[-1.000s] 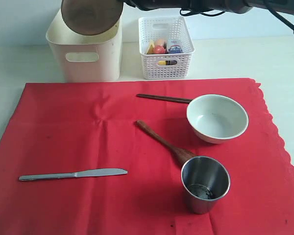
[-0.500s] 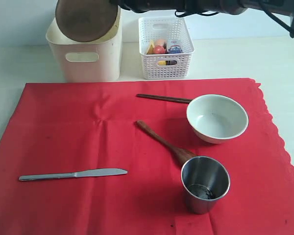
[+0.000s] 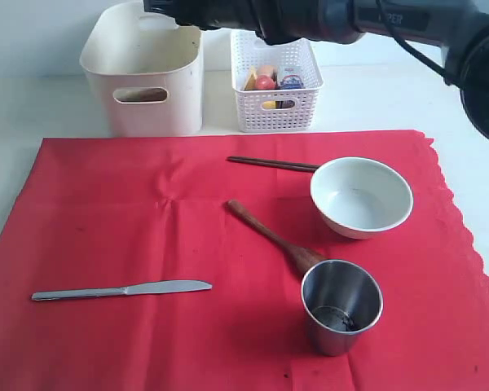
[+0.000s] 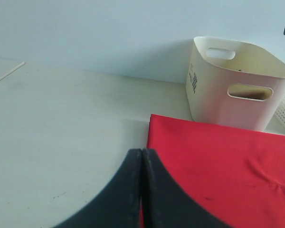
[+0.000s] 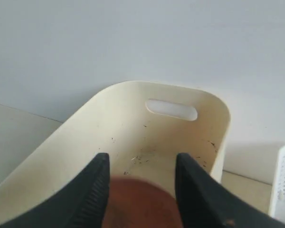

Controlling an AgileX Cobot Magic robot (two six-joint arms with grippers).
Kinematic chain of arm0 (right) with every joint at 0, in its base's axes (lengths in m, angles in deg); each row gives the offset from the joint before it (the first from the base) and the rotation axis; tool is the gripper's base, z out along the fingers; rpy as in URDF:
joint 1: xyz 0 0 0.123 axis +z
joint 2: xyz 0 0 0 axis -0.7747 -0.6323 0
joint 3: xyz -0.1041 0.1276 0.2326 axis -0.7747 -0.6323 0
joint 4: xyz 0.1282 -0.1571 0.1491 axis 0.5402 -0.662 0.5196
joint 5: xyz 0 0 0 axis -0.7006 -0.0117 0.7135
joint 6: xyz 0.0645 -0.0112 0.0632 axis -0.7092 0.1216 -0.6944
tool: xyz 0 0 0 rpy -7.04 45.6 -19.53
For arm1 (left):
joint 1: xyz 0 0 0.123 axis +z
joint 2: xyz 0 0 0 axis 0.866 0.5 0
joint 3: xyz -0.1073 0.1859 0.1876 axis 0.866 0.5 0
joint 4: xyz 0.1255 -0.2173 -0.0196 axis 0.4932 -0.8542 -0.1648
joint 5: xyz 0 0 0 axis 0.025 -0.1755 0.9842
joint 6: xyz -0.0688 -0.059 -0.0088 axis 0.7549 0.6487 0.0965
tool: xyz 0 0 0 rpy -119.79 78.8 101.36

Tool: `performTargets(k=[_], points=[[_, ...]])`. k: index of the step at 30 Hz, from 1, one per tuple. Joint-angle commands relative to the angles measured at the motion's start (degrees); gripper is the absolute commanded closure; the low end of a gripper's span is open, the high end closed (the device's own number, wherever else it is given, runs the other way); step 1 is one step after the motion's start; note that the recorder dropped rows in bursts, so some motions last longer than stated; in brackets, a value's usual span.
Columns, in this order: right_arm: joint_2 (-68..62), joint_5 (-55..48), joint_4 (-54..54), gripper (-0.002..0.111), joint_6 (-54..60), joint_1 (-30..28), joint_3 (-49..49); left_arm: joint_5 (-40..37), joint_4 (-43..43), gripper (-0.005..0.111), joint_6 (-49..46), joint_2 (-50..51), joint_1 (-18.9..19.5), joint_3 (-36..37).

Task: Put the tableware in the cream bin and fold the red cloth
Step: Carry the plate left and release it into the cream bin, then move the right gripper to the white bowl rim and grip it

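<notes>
Tableware is lying spread over the red cloth [image 3: 106, 212], which is covering most of the lower exterior view, its scalloped edge running down the right side. The right arm is reaching across the top of that view from the upper right, and the right gripper [image 5: 142, 156] is hanging over the open mouth of the cream bin [image 3: 143, 73] at the upper left, just beyond the cloth's far edge. Its two dark fingers [image 5: 97, 190] are standing well apart, clamping nothing. The brown plate [image 5: 137, 204] is lying down inside the bin, below the gap between those fingers and clear of them; in the exterior view a brown strip of it is showing through the bin's oval handle cut-out. A white lattice basket [image 3: 275, 81] holding small food items is sitting just beside the bin on its right. On the cloth, the white bowl [image 3: 361, 195] is resting at centre right with the dark chopsticks [image 3: 273, 164] running up to its left rim. The wooden spoon [image 3: 269, 235] is lying diagonally at centre, its broad end just beside the steel cup [image 3: 341, 305] at lower right. The table knife [image 3: 122, 289] is lying at lower left, well apart from the rest. The left gripper [image 4: 141, 154] is hovering with its fingers pressed together over the cloth's left edge and the pale table [image 4: 61, 118], holding nothing.
</notes>
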Motion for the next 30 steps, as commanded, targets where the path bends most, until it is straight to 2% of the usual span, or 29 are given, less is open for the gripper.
performTargets(k=[1,4,6,8,9,10,11,14,16,18,21,23,25,30], points=[[3.2,-5.4,-1.7,0.055,0.5,-0.7,0.2,0.2,-0.2,0.105,0.2,-0.4,0.1,0.0],[7.8,-18.3,-10.1,0.058,-0.6,-2.6,0.1,0.2,-0.2,0.105,0.2,-0.4,0.1,0.0],[10.9,-24.4,-19.2,0.064,-9.2,-4.3,0.1,0.2,-0.2,0.105,0.2,-0.4,0.1,0.0],[15.1,-29.7,-34.6,0.079,-24.7,-6.7,-0.2,0.2,-0.2,0.105,0.2,-0.4,0.1,0.0],[17.9,-32.4,-42.0,0.091,-31.1,-7.9,-1.1,0.2,-0.2,0.105,0.2,-0.4,0.1,0.0],[19.6,-33.3,-44.5,0.097,-32.3,-8.8,-2.4,0.2,-0.2,0.105,0.2,-0.4,0.1,0.0],[23.6,-33.6,-45.4,0.109,-32.1,-10.2,-5.7,0.2,-0.2,0.105,0.2,-0.4,0.1,0.0],[31.4,-32.7,-45.4,0.108,-29.8,-14.2,-15.0,0.2,-0.2,0.105,0.2,-0.4,0.1,0.0],[36.4,-33.9,-45.5,0.108,-29.6,-19.1,-21.6,0.2,-0.2,0.105,0.2,-0.4,0.1,0.0],[38.7,-37.6,-45.5,0.108,-29.6,-24.4,-25.6,0.2,-0.2,0.105,0.2,-0.4,0.1,0.0],[38.3,-48.9,-45.7,0.108,-30.3,-29.8,-28.7,0.2,-0.2,0.105,0.2,-0.4,0.1,0.0],[37.2,-53.6,-48.1,0.108,-33.5,-30.2,-30.4,0.2,-0.2,0.105,0.2,-0.4,0.1,0.0],[36.1,-54.6,-54.9,0.105,-38.0,-28.9,-32.0,0.2,-0.2,0.105,0.2,-0.4,0.1,0.0],[34.2,-51.3,-64.7,0.079,-45.4,-25.3,-36.7,0.2,-0.2,0.105,0.2,-0.4,0.1,0.0]])
